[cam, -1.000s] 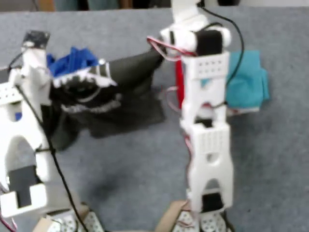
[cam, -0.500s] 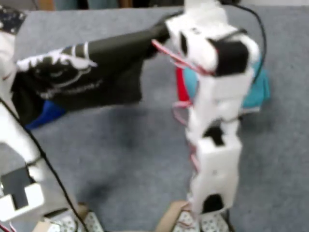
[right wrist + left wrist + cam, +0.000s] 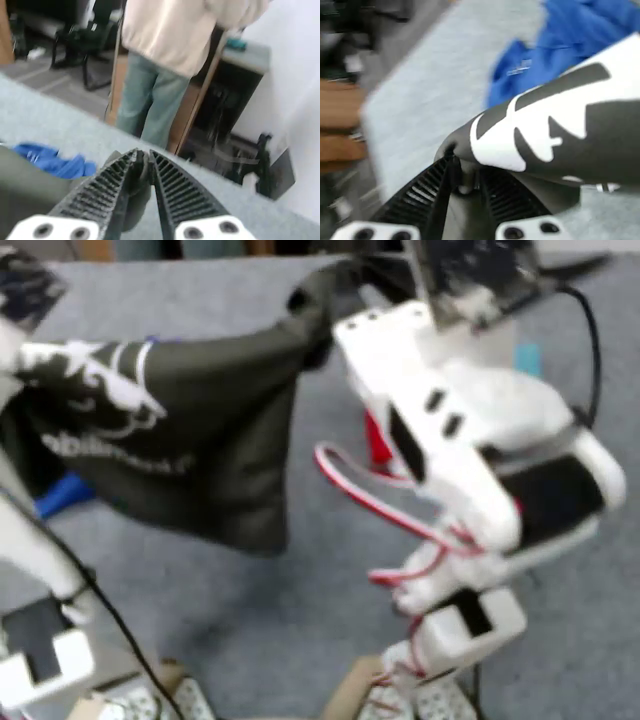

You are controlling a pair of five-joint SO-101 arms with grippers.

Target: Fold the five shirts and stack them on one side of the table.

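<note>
Spanning the upper left to the top centre of the high view, the black shirt (image 3: 200, 450) hangs off the table (image 3: 300, 640), pulled taut along its top edge.
- Long axis: across the frame, with the white-printed end at the left arm (image 3: 35, 540) and the plain end at the right arm (image 3: 450, 440).
- Lower hem: sags towards frame centre. Whether it touches the cloth surface cannot be told.
- Neighbours: the blue shirt (image 3: 60, 495) lies below the printed end. Red cloth (image 3: 377, 440) and a sliver of teal cloth (image 3: 528, 358) show behind the right arm.
- Open room: bare grey table runs across the lower centre, between the two arm bases. This is judged the likeliest place to lay the shirt flat.

Left wrist view:
- The left gripper (image 3: 462, 165) has its jaws pinched together on a corner of the black shirt, where the white print starts.
- The cloth runs away from the jaws towards the right of the frame.
- The blue shirt is crumpled at upper right, on the table beyond the jaws.

Right wrist view:
- The right gripper (image 3: 142, 167) has its jaws nearly closed, with a fold of dark cloth clamped between them.
- The black shirt trails off to the lower left of the frame.
- The blue shirt sits at mid left, and the far table edge crosses just behind it.

Judgement: both arms share the load, so lowering needs both ends to come down level.
</note>
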